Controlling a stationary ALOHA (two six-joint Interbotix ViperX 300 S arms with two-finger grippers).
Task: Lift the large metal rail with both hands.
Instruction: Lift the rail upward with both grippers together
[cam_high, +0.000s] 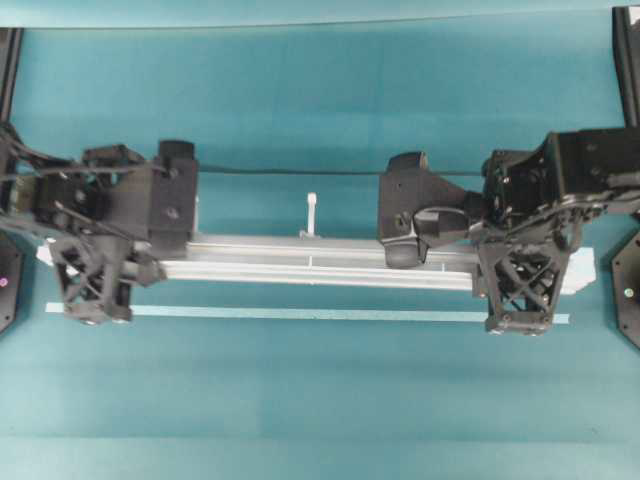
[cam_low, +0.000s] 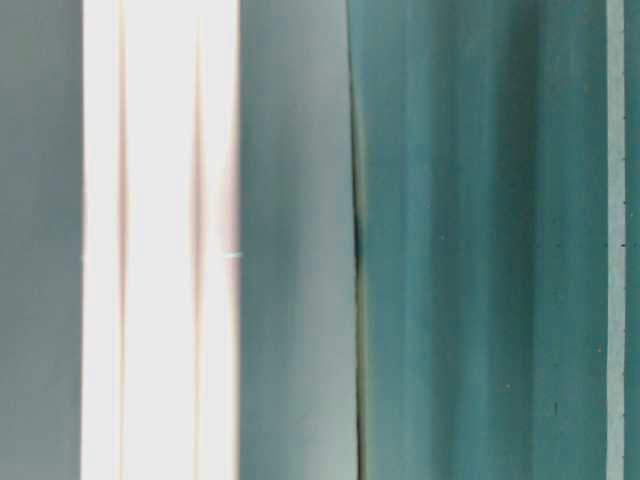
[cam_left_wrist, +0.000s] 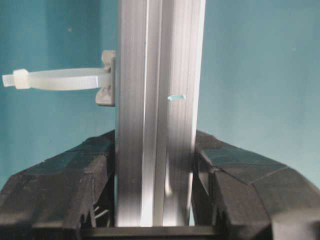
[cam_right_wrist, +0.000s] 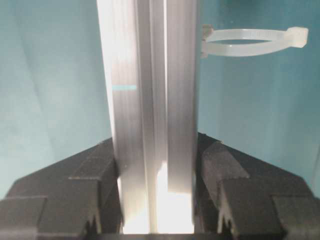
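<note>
left gripper (cam_high: 92, 262): at the rail's left end in the overhead view, jaws closed on the rail, one black finger (cam_left_wrist: 65, 185) pressed to each long side in the left wrist view
rail (cam_high: 300, 262): long silver grooved bar, long axis running left to right across the overhead view, spanning from one gripper to the other; it sits between both pairs of fingers, so neither arm has any reach left to make
rail height: cannot tell from overhead whether it rests on the table (cam_high: 320, 400) or is already clear of it; the table-level view shows only a bright blurred band and teal, which settles nothing
peg (cam_high: 312, 213): a pale tie sticks out from the rail's far side near the middle; each wrist view shows one such looped tie beyond the fingers, free of them
tape (cam_high: 320, 314): thin pale strip parallel to the rail, just on its near side, apart from it, not gripped
right gripper (cam_high: 522, 268): at the rail's right end, jaws closed on the rail, fingers (cam_right_wrist: 235, 185) against both long sides in the right wrist view
coming move: judged a straight lift; both ends should rise together, or the bar will tilt and twist in the grips
containers: none in view
</note>
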